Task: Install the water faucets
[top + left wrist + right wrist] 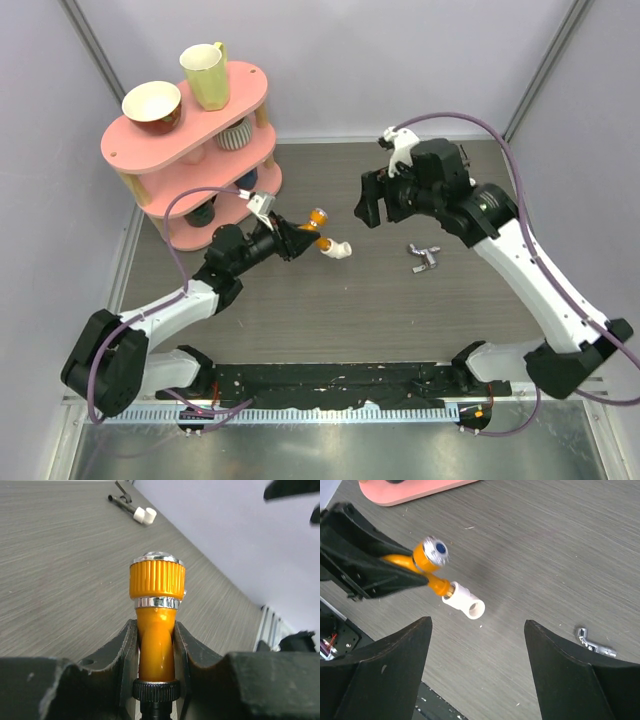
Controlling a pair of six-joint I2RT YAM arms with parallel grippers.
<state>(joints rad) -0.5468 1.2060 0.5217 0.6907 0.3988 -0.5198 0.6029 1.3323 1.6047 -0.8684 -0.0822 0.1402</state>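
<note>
Fingers (pixel 124 652) of the left gripper (pixel 297 238) clamp the glossy orange tap (pixel 157 580), with the smooth white cylindrical fitting (pixel 464 600) at its end; the right gripper (pixel 477 625) has its fingers apart.

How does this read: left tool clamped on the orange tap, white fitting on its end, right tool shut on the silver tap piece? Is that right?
No: the right tool is open and empty; the right wrist view shows the silver tap piece lying on the table. The left tool does clamp the orange tap, white fitting on its end.
</note>
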